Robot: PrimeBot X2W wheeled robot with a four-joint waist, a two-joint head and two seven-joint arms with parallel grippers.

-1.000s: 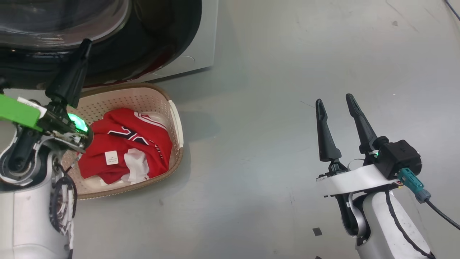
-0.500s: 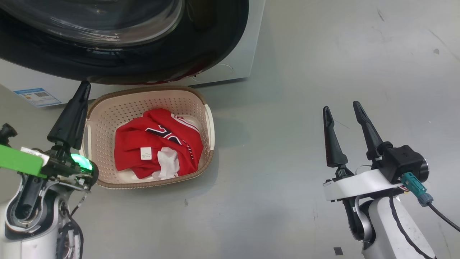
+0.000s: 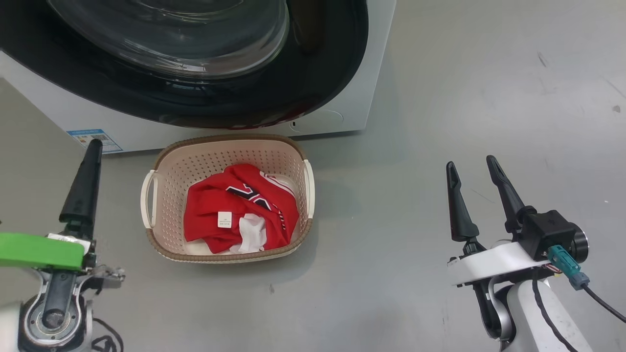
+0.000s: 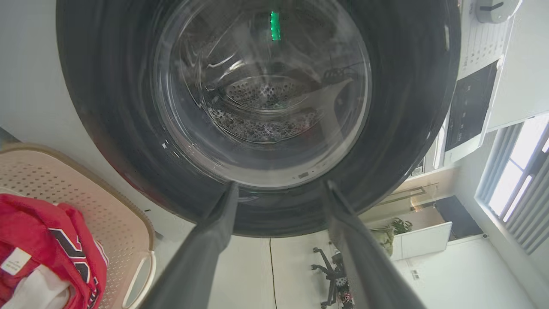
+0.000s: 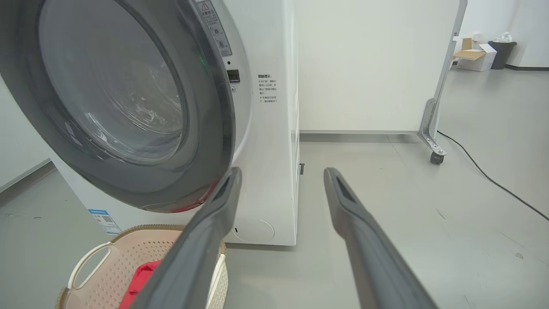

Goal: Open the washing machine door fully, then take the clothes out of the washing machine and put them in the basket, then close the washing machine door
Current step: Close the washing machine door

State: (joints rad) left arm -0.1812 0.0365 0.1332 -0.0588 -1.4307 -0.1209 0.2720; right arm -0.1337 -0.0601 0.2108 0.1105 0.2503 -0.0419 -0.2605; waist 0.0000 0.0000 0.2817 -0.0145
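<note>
**Two grippers wide and empty, clothes [image 3: 210,210] in the basket [image 3: 225,139]**

Jaws spread and holding nothing, the left gripper [image 4: 282,185] points at the washing machine door [image 3: 323,73]. Equally wide and empty, the right gripper [image 3: 470,163] hangs over the floor [image 3: 391,234], well apart from the basket. The basket sits on the floor just before the washing machine [image 3: 364,98], the red clothes heaped inside.

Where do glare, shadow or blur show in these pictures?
Head view: the washing machine door carries pale reflections on its glass; the basket casts a soft shadow to its right. Left wrist view: a green light mirrors in the glass, the window is washed out, the left gripper's fingers look blurred. Right wrist view: the right gripper's fingers look blurred too.
</note>
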